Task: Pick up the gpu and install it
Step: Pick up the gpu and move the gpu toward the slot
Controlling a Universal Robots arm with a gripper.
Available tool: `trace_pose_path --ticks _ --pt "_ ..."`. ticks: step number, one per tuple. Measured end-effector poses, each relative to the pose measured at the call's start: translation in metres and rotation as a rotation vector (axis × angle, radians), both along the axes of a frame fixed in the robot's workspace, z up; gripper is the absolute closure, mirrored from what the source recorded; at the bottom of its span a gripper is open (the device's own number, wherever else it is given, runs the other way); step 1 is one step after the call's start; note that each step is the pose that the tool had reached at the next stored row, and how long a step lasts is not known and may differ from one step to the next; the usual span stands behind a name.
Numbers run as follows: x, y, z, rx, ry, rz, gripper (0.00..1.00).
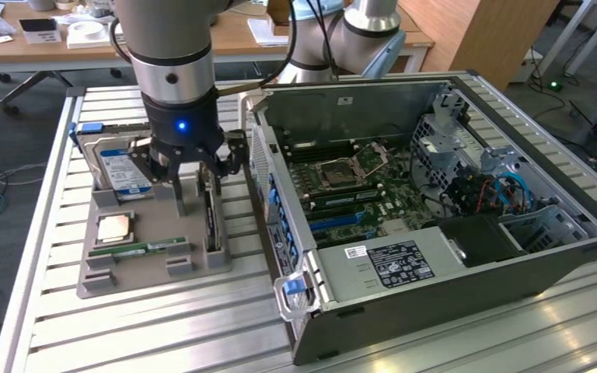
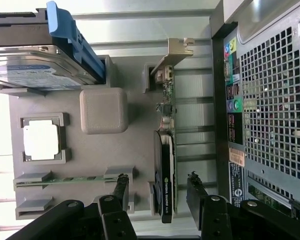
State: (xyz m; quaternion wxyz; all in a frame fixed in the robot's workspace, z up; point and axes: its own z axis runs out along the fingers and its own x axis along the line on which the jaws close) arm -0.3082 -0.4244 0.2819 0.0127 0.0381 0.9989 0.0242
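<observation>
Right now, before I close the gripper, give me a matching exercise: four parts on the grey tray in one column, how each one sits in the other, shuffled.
1. dark circuit-board gpu with long silver end bracket
2. narrow green RAM stick
3. blue-labelled silver hard drive
4. square silver processor chip

A. lying flat in a square pocket
B. propped on edge, blue rail alongside
C. on edge between the fingers of the open gripper
D. in a long narrow slot

Pairs: 1-C, 2-D, 3-B, 4-A
</observation>
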Motion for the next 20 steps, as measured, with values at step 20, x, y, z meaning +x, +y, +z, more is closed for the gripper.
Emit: trace_pose_path --ticks 20 --pt "0.0051 0.0000 -0.0020 0.0000 0.0001 0.000 0.41"
